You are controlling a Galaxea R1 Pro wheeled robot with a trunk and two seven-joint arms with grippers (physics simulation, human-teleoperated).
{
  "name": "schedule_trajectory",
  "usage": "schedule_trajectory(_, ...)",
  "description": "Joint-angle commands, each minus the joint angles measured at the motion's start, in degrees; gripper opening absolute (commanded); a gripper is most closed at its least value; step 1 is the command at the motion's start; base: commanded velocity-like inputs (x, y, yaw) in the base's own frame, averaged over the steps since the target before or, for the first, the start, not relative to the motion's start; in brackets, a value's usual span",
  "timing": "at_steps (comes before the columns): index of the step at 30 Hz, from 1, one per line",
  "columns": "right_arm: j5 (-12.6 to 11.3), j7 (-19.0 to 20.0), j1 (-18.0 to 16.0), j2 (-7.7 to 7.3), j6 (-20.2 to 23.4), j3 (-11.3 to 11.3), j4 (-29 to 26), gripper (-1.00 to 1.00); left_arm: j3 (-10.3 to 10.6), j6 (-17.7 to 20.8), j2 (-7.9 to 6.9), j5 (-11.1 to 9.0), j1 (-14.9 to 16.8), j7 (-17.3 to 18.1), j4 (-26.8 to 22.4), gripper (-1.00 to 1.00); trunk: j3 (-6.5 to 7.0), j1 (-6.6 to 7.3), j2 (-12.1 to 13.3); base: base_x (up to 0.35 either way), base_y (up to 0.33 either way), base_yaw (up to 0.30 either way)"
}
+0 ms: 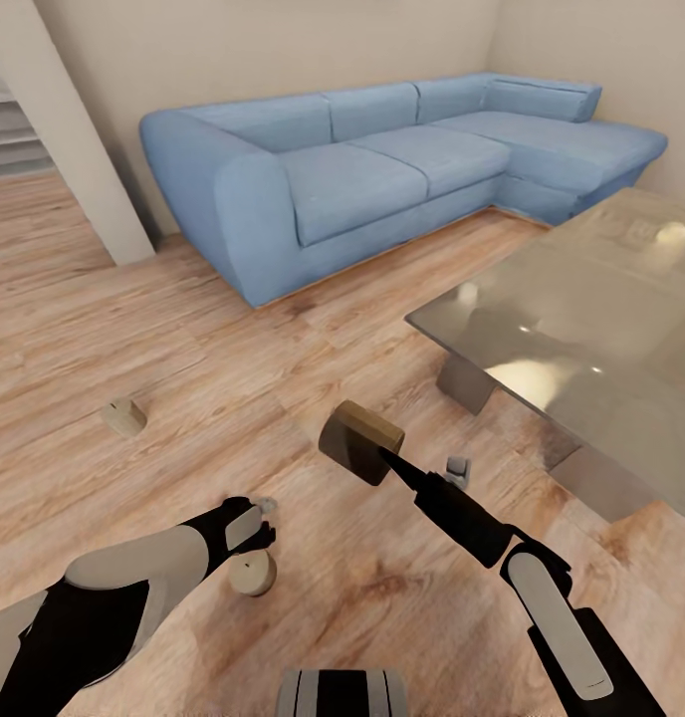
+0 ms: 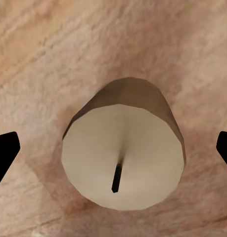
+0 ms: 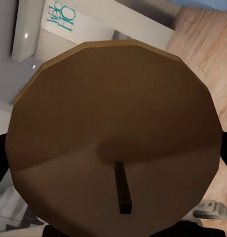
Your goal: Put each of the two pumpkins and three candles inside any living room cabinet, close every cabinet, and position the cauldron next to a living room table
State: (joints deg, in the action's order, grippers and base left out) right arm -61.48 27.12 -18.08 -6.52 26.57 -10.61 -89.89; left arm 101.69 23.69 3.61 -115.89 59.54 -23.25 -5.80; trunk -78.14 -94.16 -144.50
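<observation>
On my left, a candle (image 1: pixel 124 416) stands upright on the wooden floor (image 1: pixel 183 329), well apart from both arms. My left gripper (image 2: pixel 113 153) hangs over a second, upright candle (image 2: pixel 124 153) on the floor; its fingers (image 2: pixel 4 153) are spread, one on each side, not touching it. My right gripper (image 1: pixel 382 453) is clamped on a third candle (image 1: pixel 360 440), held tilted in the air above the floor. The grey glossy table (image 1: pixel 581 329) stands to the right, the blue sofa (image 1: pixel 382 169) behind it along the wall.
</observation>
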Motion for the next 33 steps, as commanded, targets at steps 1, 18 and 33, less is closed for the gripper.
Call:
schedule_trajectory(1,-0.7,0.0,0.0,-0.06,0.4,0.0,0.0,-1.00,0.3,-0.9,0.01,-0.3,0.0,-0.3,-0.1,1.00,-0.27,-0.01,0.0,0.000,0.000,0.000)
schedule_trajectory(18,-0.6,0.1,0.0,-0.07,0.3,0.0,0.0,-1.00,0.3,-3.2,0.25,-0.4,0.0,-0.3,-0.1,1.00,-1.82,-0.19,-0.1,0.000,0.000,0.000)
schedule_trajectory(33,-0.6,0.1,0.0,-0.07,0.3,0.0,0.0,-1.00,0.3,-3.1,0.25,-0.4,0.0,-0.3,-0.1,1.00,-3.15,-0.35,-0.2,0.000,0.000,0.000)
